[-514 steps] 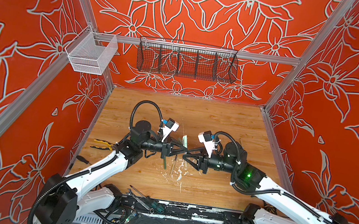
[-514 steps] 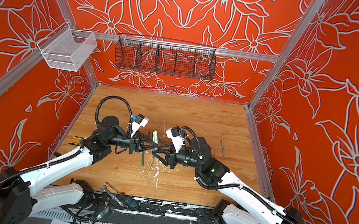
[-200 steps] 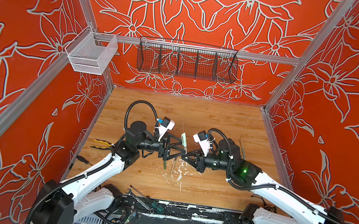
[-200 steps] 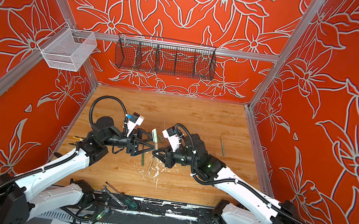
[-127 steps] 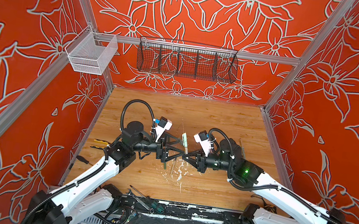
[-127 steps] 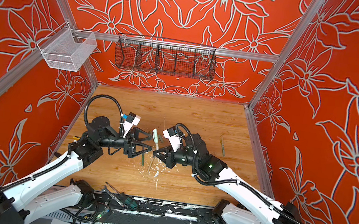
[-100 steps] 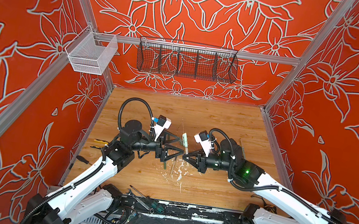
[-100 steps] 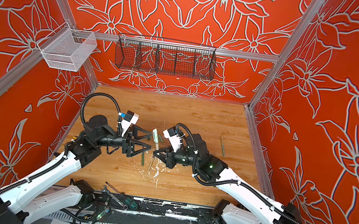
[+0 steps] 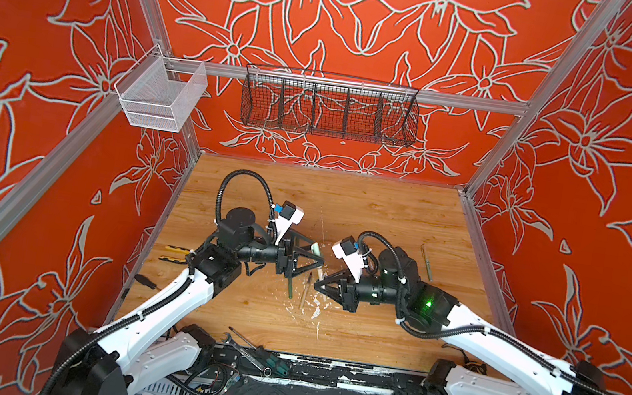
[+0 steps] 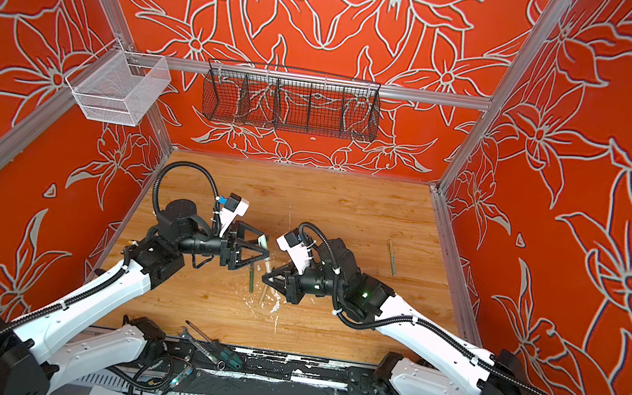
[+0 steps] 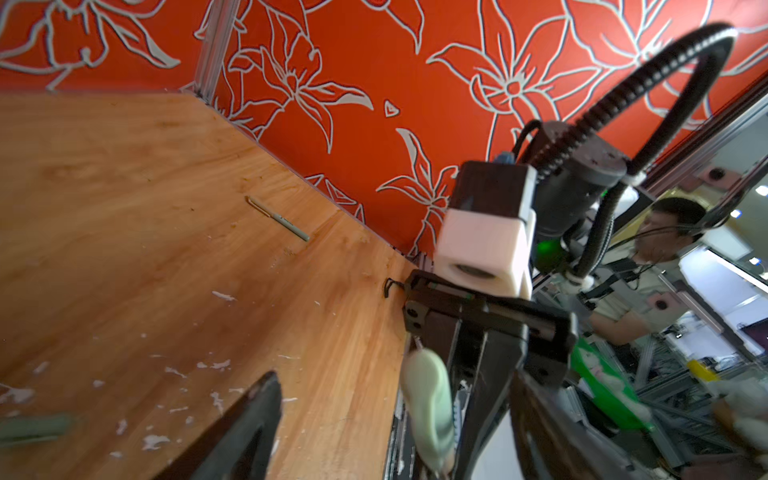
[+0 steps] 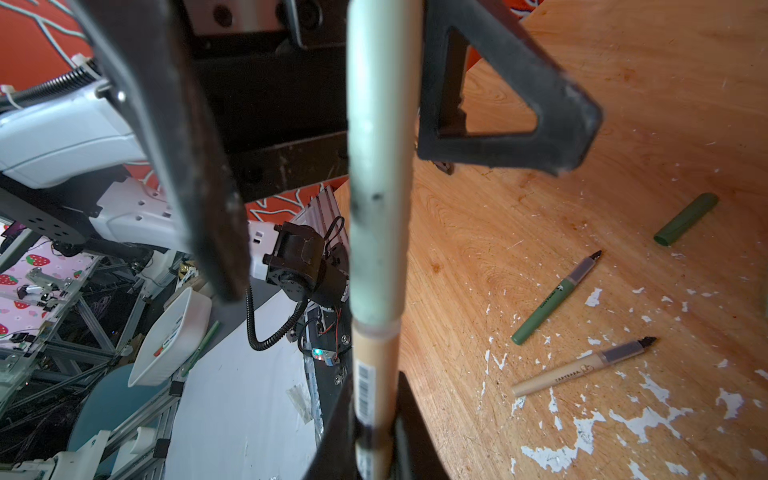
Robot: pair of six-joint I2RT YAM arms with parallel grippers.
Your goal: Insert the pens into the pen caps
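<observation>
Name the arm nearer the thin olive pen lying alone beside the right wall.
Right. The right arm sits close beside the olive pen; the left arm works well away, beyond the middle.

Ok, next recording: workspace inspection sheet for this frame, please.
Surface: wooden tabletop, white paint flecks.
Job's things: beige stick pen with pale green cap on, held aloft; uncapped green pen, uncapped beige pen and dark green cap lying loose; fourth pen near the right wall.
Clutter: yellow-black pliers and black-handled screwdriver by the left wall; hand tools at the front edge.
Grippers: right gripper shut on the beige stick pen; left gripper fingers open around the cap.
Cables: black ribbed hose loops above each wrist.
Surroundings: orange floral walls, black wire basket, white mesh basket.
</observation>
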